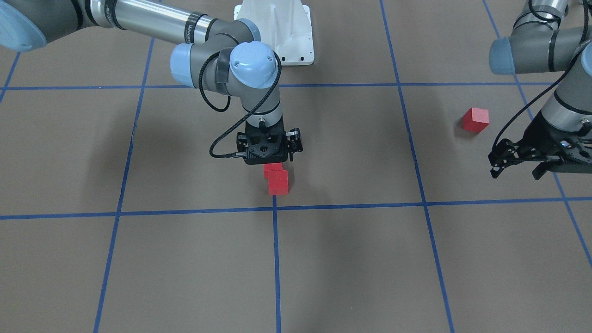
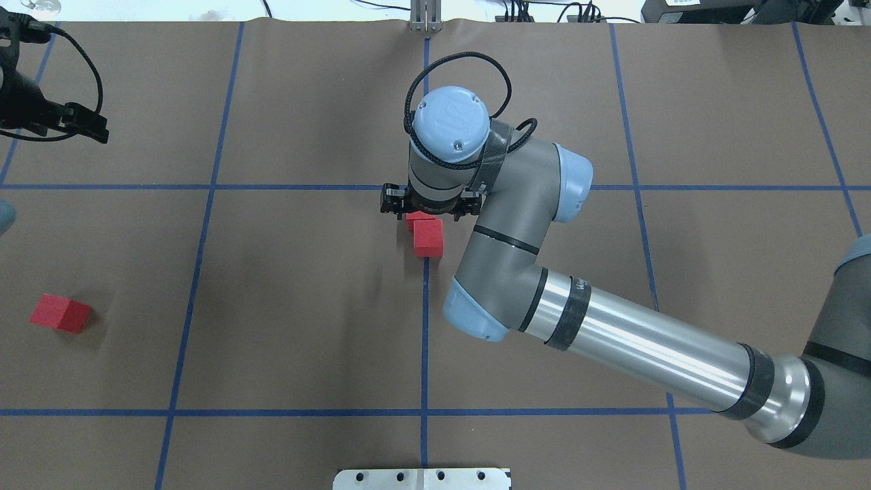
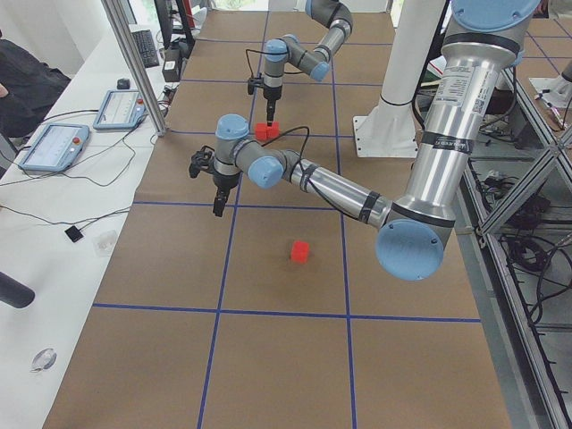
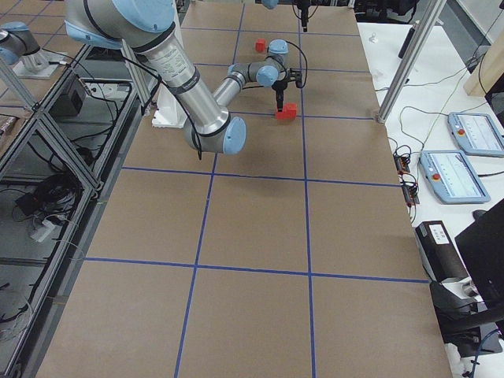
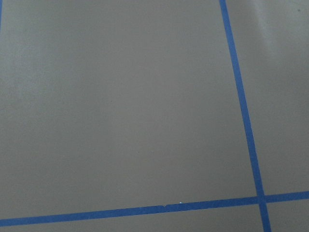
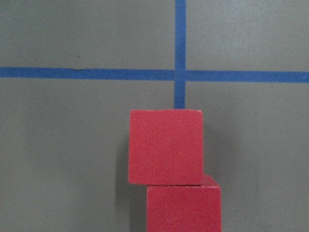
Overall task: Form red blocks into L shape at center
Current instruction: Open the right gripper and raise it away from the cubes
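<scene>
Two red blocks touch on the brown surface just on the robot's side of the center tape crossing point(image 1: 274, 208): the front block point(image 1: 278, 182) point(image 2: 429, 239) and the back block point(image 1: 273, 168) point(image 2: 417, 219), set slightly off to one side. Both show in the right wrist view, the one nearer the crossing point(image 6: 165, 146) and the other point(image 6: 183, 209). My right gripper point(image 1: 274, 159) point(image 2: 429, 207) points straight down over the back block, jaws spread wider than it. The third red block point(image 1: 475, 119) point(image 2: 60, 313) lies far off on my left side. My left gripper point(image 1: 517, 167) point(image 2: 75, 124) hangs open and empty beside it.
The white robot base point(image 1: 291, 32) stands at the table's edge behind the blocks. The left wrist view shows only brown surface and blue tape lines point(image 5: 241, 101). Tablets point(image 3: 54, 143) and cables lie on the side bench.
</scene>
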`<state>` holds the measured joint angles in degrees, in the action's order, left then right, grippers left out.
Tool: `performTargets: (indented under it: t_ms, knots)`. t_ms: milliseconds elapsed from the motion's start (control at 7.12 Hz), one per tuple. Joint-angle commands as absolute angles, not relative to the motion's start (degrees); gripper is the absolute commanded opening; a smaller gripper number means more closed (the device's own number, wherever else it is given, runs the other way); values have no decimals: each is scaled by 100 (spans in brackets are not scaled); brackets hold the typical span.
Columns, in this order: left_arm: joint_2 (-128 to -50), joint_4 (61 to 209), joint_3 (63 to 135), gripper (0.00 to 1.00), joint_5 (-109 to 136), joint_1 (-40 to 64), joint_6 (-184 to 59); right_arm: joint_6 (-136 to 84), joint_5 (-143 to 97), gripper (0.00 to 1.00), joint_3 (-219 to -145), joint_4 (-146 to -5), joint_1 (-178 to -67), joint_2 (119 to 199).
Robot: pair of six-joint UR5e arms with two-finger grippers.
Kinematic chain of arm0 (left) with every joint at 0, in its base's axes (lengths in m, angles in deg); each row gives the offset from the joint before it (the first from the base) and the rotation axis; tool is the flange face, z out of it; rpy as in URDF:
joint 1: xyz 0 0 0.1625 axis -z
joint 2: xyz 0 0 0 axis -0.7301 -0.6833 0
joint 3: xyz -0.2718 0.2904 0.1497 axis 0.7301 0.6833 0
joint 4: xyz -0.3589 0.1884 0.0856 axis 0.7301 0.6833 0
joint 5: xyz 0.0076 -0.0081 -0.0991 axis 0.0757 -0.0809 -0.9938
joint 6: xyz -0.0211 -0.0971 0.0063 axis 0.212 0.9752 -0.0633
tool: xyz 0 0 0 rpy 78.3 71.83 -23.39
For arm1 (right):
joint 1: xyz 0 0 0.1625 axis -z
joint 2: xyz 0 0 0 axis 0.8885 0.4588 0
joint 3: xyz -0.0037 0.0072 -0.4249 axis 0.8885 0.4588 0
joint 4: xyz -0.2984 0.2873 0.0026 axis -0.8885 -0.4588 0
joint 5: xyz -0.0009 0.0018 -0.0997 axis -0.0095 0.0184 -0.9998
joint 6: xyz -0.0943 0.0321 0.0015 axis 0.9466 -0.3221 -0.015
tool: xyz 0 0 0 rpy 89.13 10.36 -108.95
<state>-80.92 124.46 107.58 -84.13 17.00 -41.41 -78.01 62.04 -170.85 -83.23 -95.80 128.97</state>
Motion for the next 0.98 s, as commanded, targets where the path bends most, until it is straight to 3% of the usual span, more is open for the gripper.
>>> performTargets:
  t_ms: [0,281,843]
  knots:
    - [-7364,13300,10943,100,-8464,1691,-3753,-7801,6664,99,-17269,-8348,-10090,13021]
    - [-6520,14015,11224,100,-8595,1682,-3655,-7339,6797,99,-17759,-8348,-10512,13712]
    - [-5910,14905,11287,100,-8299,789,-2285,-5441,7606,99,-18043,-8470,-11655,14778]
